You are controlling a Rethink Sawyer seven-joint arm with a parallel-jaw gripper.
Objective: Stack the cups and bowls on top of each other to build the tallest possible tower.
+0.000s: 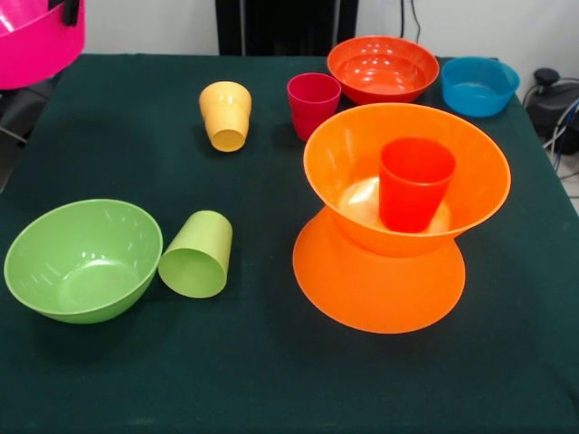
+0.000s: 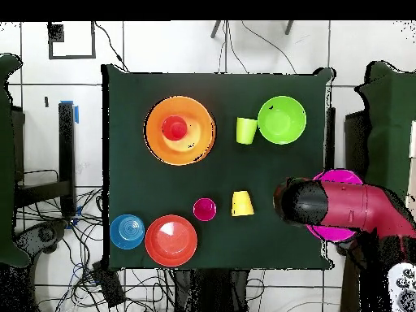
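Nearest, centre-right on the dark green counter point(image 1: 109, 380), 2 large orange bowls point(image 1: 380, 280) stack base-to-base with a red-orange cup point(image 1: 414, 183) upright inside. Upper left, the pincer point(image 1: 71, 9) carries the pink bowl point(image 1: 36, 41). Lime green bowl point(image 1: 83, 259) sits lower left, touching a tipped lime green cup point(image 1: 196, 255).

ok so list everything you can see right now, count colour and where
large orange bowls: two, one upside down on the table, one upright on it
red-orange cup: one, upright inside the upper orange bowl
large pink bowl: one, off the table edge, under the arm
green bowl: one, upright on the table
green cup: one, on its side beside the green bowl
yellow-orange cup: one, tipped
magenta cup: one, upright
red-orange bowl: one, beside the blue bowl
arm: one, red and black, claw gripping the pink bowl
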